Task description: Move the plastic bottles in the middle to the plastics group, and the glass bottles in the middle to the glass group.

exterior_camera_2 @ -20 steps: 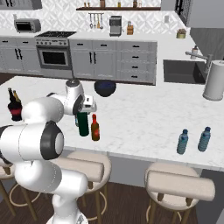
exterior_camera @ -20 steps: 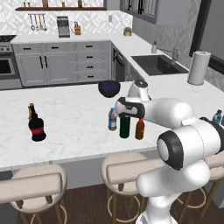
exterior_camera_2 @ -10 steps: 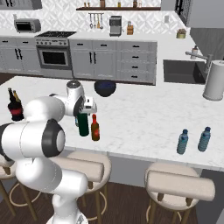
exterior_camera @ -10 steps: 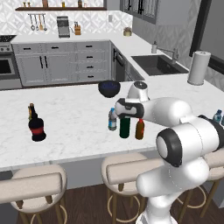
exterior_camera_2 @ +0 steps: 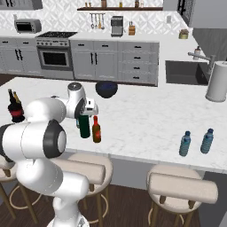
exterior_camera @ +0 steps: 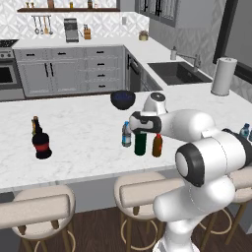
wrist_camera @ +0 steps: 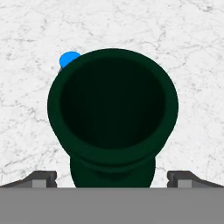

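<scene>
Nothing shifted, end effector (wrist_camera: pixel 112 175) spread wide astride green bottle (exterior_camera: pixel 140 142) neck — white marble counter (exterior_camera: pixel 83 133), grey cabinets (exterior_camera: pixel 64 74)

a glossy white arm (exterior_camera: pixel 197 142) is seen, built of rounded, bulbous segments. dark grey to black discs are set at the joints, one large circular cap being shown on the near segment in both base views. a smaller white rounded wrist piece with a dark band is carried at the far end. two small dark grey finger tips (wrist_camera: pixel 40 178) are shown in the hand view.
</scene>
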Robot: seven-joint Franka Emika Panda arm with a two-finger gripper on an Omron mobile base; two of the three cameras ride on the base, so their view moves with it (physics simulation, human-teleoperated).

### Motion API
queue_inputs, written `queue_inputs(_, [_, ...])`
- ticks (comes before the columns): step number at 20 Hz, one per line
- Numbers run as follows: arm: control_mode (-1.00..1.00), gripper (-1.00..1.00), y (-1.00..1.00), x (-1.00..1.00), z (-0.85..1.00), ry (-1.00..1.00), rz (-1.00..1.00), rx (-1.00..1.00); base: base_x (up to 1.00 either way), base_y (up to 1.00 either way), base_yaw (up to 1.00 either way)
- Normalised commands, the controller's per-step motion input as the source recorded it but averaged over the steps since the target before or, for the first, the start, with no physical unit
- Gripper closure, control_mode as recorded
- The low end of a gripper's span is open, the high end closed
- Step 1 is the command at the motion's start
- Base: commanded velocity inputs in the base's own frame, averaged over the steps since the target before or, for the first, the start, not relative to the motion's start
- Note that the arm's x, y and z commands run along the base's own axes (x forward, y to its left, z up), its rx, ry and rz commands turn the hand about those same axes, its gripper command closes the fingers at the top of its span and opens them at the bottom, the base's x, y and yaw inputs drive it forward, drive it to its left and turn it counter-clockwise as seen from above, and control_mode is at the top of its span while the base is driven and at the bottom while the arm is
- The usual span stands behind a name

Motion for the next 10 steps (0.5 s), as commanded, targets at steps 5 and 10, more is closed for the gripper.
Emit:
queue_inputs(5, [-1.0,-1.0,0.0,0.02,0.0,-0.01,0.0,0.0,0.0,0.0,0.0])
queue_inputs(10, [-1.0,-1.0,0.0,0.0,0.0,0.0,0.0,0.0,0.0,0.0,0.0])
